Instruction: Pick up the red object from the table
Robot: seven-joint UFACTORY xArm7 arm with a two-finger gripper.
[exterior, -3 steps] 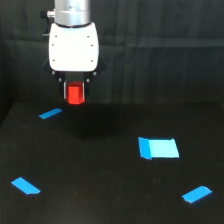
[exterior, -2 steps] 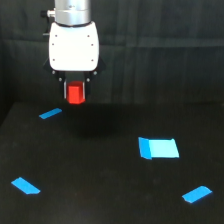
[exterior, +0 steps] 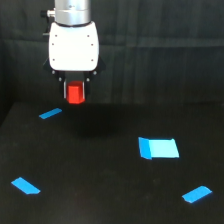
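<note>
Dark pleated curtain (exterior: 165,55) hanging across the far side, folds running vertically, dim even light falling from above, faint shadows lying on the black surface below

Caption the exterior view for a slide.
White gripper holds the red object above the black table, among blue tape strips and a light-blue rectangle.

The gripper (exterior: 75,93) hangs above the table (exterior: 100,200) with the red object (exterior: 75,93) between its fingers, open air all round it. Nothing upright stands on the black surface. Only flat tape lies there: a strip (exterior: 50,113) at eight o'clock from the gripper, a light-blue rectangle (exterior: 159,148) at four, two more strips near the front corners.
</note>
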